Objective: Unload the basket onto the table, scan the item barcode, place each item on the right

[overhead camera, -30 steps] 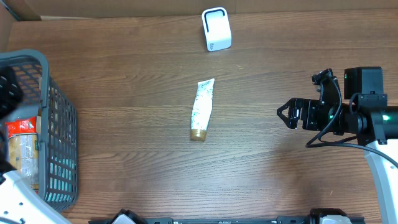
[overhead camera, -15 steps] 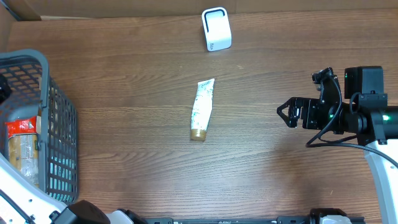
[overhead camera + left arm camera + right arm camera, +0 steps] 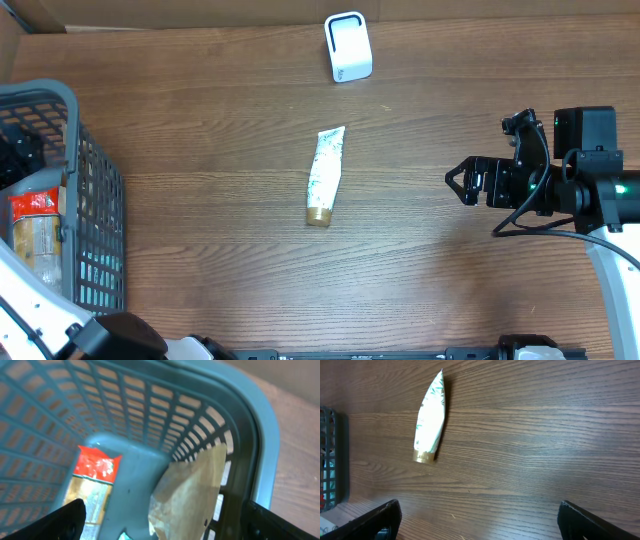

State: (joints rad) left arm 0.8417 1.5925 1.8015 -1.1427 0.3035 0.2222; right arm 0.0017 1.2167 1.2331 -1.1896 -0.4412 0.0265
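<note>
Centrally, white tube (image 3: pixel 326 172) with green print, gold cap (image 3: pixel 319 214), left and right jaws both released, empty.

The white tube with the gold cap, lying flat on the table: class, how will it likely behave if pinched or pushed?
The tube tapers to a flat crimped end, so it probably dents when squeezed. Lying flat, it should slide rather than roll, though its round gold cap may pivot it.
</note>
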